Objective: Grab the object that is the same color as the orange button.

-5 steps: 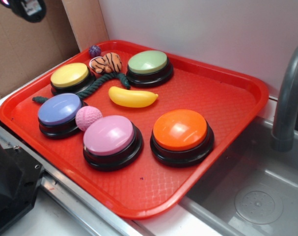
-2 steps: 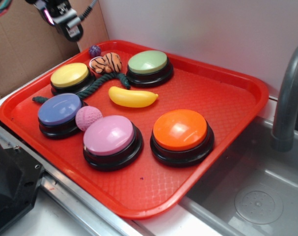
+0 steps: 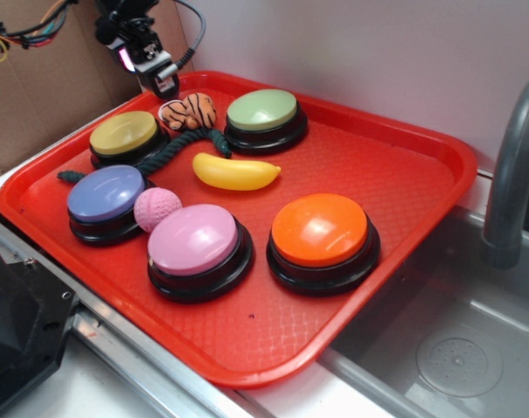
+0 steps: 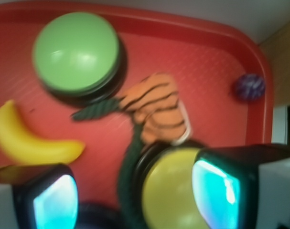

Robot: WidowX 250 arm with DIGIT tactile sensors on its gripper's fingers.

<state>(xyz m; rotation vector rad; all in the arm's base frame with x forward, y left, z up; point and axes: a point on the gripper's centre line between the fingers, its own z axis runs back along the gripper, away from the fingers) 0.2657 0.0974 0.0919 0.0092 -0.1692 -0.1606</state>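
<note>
- The claw (image 3: 164, 83) hangs over the far left corner of the red tray (image 3: 403, 174), its two pads (image 4: 216, 191) set well apart and holding nothing.
- The striped plush toy (image 3: 188, 111) lies on the tray between the yellow button (image 3: 125, 133) and the green button (image 3: 262, 111), touching a dark green rope (image 3: 172, 148).
- In the exterior view the toy sits at about 4 o'clock from the claw, close by and lower.
- In the wrist view the toy (image 4: 156, 107) lies at 12 o'clock, above the gap between the pads, not touched by either.
- The orange button (image 3: 321, 231) stands at the tray's near right, well apart from the toy, at about 5 o'clock from it.
- A yellow banana (image 3: 235, 171) lies between them.
</note>
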